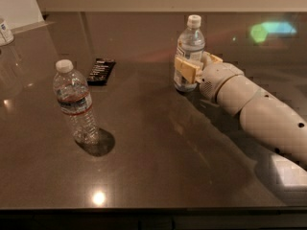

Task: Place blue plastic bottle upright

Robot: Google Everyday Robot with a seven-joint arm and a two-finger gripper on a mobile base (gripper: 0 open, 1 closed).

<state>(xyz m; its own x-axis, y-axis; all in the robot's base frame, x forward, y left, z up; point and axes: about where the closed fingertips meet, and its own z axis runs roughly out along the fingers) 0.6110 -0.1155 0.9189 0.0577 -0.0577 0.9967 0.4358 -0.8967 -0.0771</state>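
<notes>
Item 1. Blue bottle (191, 46): small, clear plastic, pale label, white cap (194, 20). It stands upright on the table (158, 152), in the far right-of-centre part of the top, its base touching the surface.

Item 2. Gripper (193, 66): at the blue bottle's mid-body, coming in from the right. Tan fingers (184, 69) sit on either side of the bottle. The near one lies flat against the label and the far one is partly hidden behind the bottle. The jaws are opening wider than the bottle's width and releasing it.

Item 3. Arm (261, 114): white, jointed segments, running from the lower right edge up and left to the gripper, low over the table.

Item 4. Ribbed bottle (74, 104): taller, clear, narrow dark label band, white cap. It stands upright at the left, well apart from the blue bottle.

Item 5. Remote (101, 71): black, flat on the table, just behind the ribbed bottle.

Item 6. White container (5, 31): at the far left edge, only partly in view.

Item 7. Table: dark, glossy, with light spots reflected on it.
</notes>
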